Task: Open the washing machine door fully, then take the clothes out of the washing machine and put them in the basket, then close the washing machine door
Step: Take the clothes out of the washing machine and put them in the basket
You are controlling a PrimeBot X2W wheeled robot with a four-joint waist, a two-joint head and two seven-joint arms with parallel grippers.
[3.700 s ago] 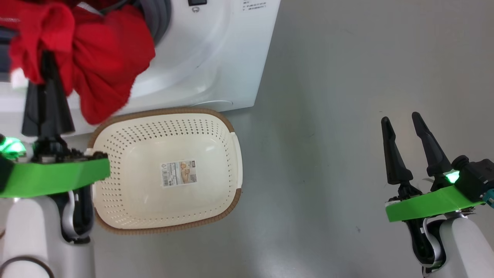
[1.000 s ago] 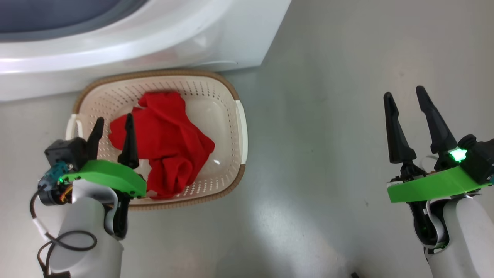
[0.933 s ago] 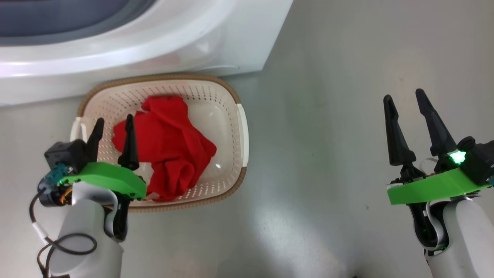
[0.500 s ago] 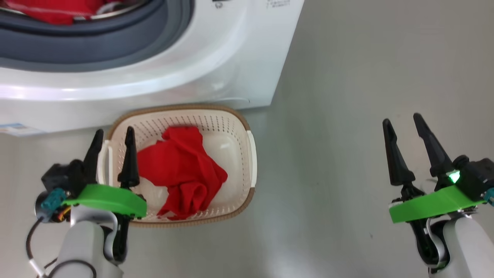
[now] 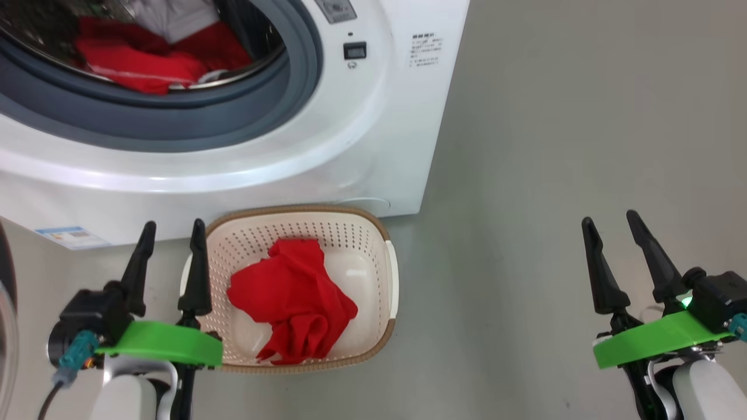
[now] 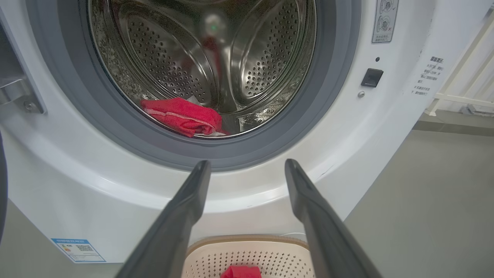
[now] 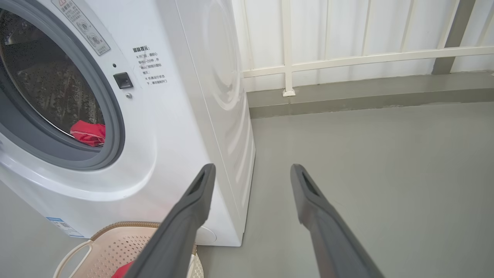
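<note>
White boxy washing machine (image 5: 373,146) fills the upper left of the head view, glossy front, mouth uncovered with a wide matte grey rubber ring (image 5: 175,125) round it. The washing machine door (image 5: 4,262) is a dark curved sliver at the lower left edge. Clothes (image 5: 140,58) lie in the drum bottom: crumpled red fabric with pale stitching and a whitish piece (image 5: 175,14) behind. Cream perforated plastic basket (image 5: 390,274), brown woven-look rim, sits on the floor (image 5: 554,146) against the machine's foot, lower centre, with a bunched red garment (image 5: 292,303) inside. Left pincer (image 5: 175,223) at lower left just beside the basket's left edge, fingers spread wide, nothing between them. Right pincer (image 5: 608,218) at lower right over bare smooth grey floor, well apart from the basket, also spread wide and empty. Left wrist view adds the drum interior (image 6: 173,58): shiny perforated steel with curved paddles, plus a metal hinge bracket (image 6: 15,92) at left and a black latch socket (image 6: 371,77) at right. Right wrist view adds the machine's side panel (image 7: 227,77) with a round embossed shape, and a white ribbed wall with rails (image 7: 347,58) at the top.
</note>
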